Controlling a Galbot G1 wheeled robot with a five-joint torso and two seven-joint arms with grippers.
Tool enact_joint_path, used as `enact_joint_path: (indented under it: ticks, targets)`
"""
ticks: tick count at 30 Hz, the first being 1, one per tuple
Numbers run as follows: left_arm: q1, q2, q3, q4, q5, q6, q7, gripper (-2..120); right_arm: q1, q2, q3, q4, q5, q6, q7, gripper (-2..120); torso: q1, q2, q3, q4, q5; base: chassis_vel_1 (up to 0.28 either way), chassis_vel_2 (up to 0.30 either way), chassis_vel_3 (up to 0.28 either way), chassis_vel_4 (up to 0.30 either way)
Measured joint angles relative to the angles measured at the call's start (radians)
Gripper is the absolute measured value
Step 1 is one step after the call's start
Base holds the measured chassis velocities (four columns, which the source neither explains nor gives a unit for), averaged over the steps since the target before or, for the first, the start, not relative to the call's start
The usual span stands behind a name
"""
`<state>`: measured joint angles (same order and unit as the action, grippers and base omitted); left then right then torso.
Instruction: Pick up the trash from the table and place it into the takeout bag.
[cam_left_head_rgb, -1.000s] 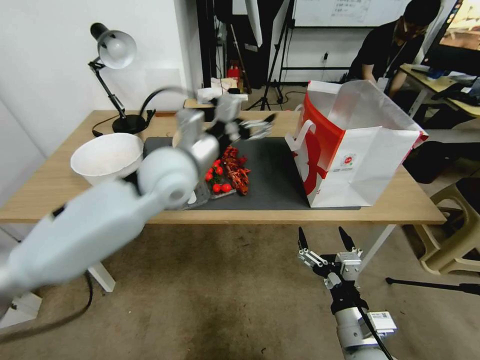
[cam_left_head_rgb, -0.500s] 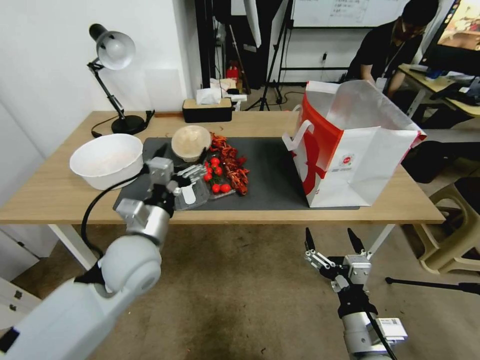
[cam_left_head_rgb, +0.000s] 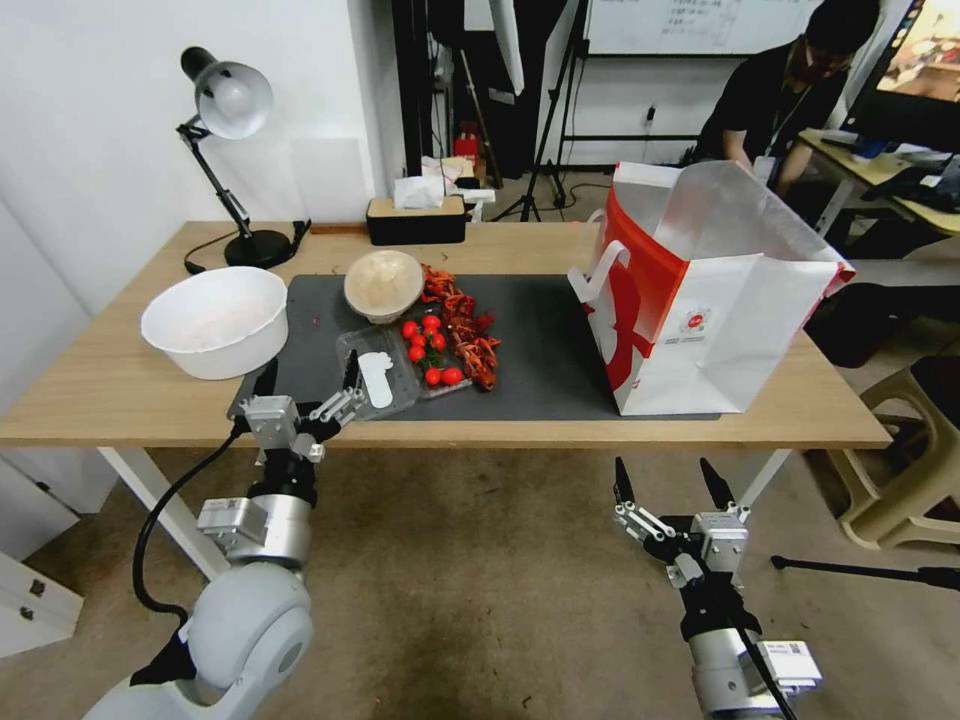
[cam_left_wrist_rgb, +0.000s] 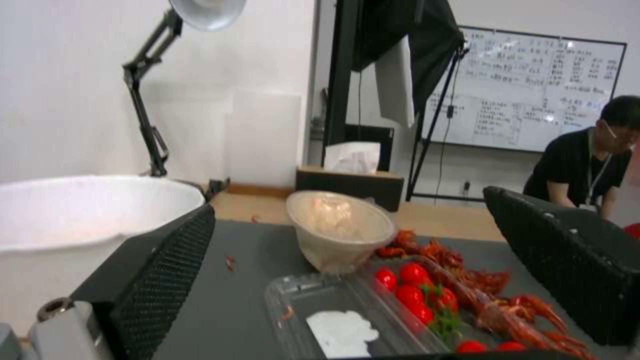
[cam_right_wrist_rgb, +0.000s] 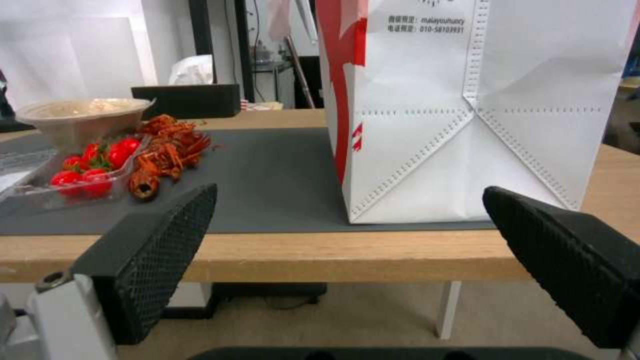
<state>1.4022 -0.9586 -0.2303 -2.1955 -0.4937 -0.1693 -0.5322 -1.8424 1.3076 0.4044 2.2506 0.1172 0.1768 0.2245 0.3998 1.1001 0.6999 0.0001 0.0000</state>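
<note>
Empty-jawed, my left end effector (cam_left_head_rgb: 308, 392) has dropped back to the bench (cam_left_head_rgb: 120, 390) edge, spread wide. Trash remains beside the takeout bag (cam_left_head_rgb: 740, 320); my right end effector (cam_left_head_rgb: 668, 482) idles open.

Even, bright indoor light; no hard shadows on the table (cam_left_head_rgb: 120, 390). Small spots of glare on the whiteboard (cam_left_wrist_rgb: 527, 90) in the left wrist view, the writing still visible. Head view bows straight lines near its edges. Left wrist view soft throughout; near fingers (cam_left_wrist_rgb: 167, 270) blurred. Right wrist view sharper, bag (cam_right_wrist_rgb: 467, 100) print readable.
</note>
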Motion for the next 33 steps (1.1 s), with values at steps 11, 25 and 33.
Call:
enact_joint_path:
  ticks: [11, 25, 33]
  targets:
    - [-0.235, 0.085, 0.057, 0.068, -0.371, 0.181, 0.023, 100, -0.005, -0.017, 0.0, 0.012, -0.006, 0.001, 0.0, 100, 0.0, 0.0, 0.0, -0.0006, -0.0001, 0.0, 0.0, 0.0, 0.0]
    - [-0.572, 0.114, 0.089, 0.185, -0.888, 0.362, -0.09, 100, 0.047, -0.091, -0.028, -0.015, 0.04, -0.023, 0.002, 100, 0.0, 0.0, 0.0, 0.0002, -0.0001, 0.0, 0.0, 0.0, 0.0]
    - [-0.814, 0.066, 0.131, 0.385, -1.164, 0.464, -0.161, 100, 0.053, -0.102, -0.019, -0.024, 0.053, -0.026, 0.007, 100, 0.0, 0.0, 0.0, 0.0, 0.0, 0.0, 0.0, 0.0, 0.0]
